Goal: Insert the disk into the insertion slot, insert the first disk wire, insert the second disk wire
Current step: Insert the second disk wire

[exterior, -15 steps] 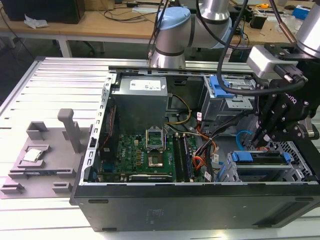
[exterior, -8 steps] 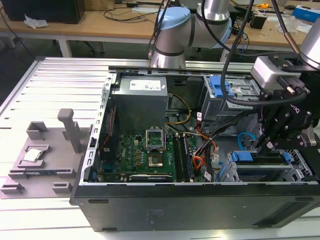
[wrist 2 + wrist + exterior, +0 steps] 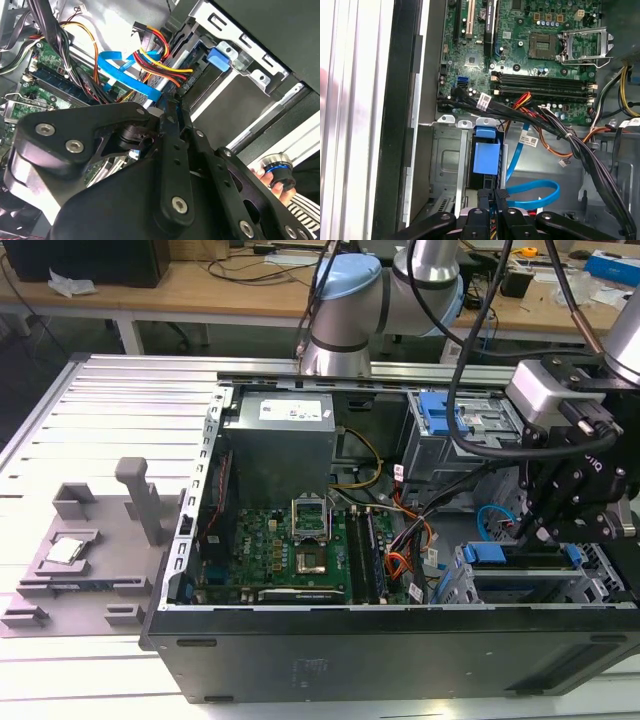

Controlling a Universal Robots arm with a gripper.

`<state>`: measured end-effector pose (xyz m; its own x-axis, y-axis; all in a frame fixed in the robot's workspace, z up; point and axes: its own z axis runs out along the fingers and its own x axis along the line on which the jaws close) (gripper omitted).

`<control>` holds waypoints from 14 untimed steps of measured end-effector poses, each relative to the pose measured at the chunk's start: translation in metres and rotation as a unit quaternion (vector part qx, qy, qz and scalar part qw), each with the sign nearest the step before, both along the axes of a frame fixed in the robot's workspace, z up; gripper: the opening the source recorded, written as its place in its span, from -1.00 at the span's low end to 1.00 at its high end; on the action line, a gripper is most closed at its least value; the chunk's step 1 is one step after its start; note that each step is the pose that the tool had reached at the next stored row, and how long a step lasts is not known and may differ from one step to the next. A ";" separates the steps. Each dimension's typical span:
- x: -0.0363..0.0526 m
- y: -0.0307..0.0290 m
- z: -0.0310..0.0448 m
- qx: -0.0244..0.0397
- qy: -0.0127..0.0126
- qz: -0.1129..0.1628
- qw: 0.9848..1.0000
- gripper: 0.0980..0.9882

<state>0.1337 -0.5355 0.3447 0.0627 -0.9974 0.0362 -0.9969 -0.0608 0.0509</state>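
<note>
The disk (image 3: pixel 520 558) lies in the insertion slot (image 3: pixel 530 588) at the case's near corner on the exterior view's right, with its blue carrier (image 3: pixel 486 155) showing at the slot mouth. A bundle of red, yellow and black wires (image 3: pixel 157 62) runs to a black plug at the disk's back edge. My gripper (image 3: pixel 492 196) hangs right behind the disk, its fingers drawn together on the black connector of the flat blue wire (image 3: pixel 535 192). That blue wire (image 3: pixel 125 75) ends at my gripper (image 3: pixel 167 107). In the exterior view my gripper (image 3: pixel 530 535) sits just above the slot.
The motherboard (image 3: pixel 290 550) fills the case floor, with loose cable bundles (image 3: pixel 570 145) crossing beside the cage. A taller cage with a blue latch (image 3: pixel 440 415) stands behind. A person's fingers (image 3: pixel 260 174) hold a blue-ringed knob outside the case. A grey fixture (image 3: pixel 90 550) lies on the exterior view's left.
</note>
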 end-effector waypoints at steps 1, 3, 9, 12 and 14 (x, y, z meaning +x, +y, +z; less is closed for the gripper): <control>0.0004 0.0000 -0.0002 0.000 0.000 0.000 1.000 -0.85; 0.0008 0.0000 -0.0006 0.000 0.000 0.000 1.000 -0.85; 0.0009 0.0000 -0.0023 0.000 0.000 0.000 1.000 -0.85; 0.0009 0.0000 -0.0028 0.000 0.000 0.000 1.000 -0.85; 0.0010 0.0000 -0.0027 0.000 0.000 0.000 1.000 -0.85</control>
<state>0.1347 -0.5355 0.3420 0.0626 -0.9974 0.0360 -0.9969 -0.0608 0.0509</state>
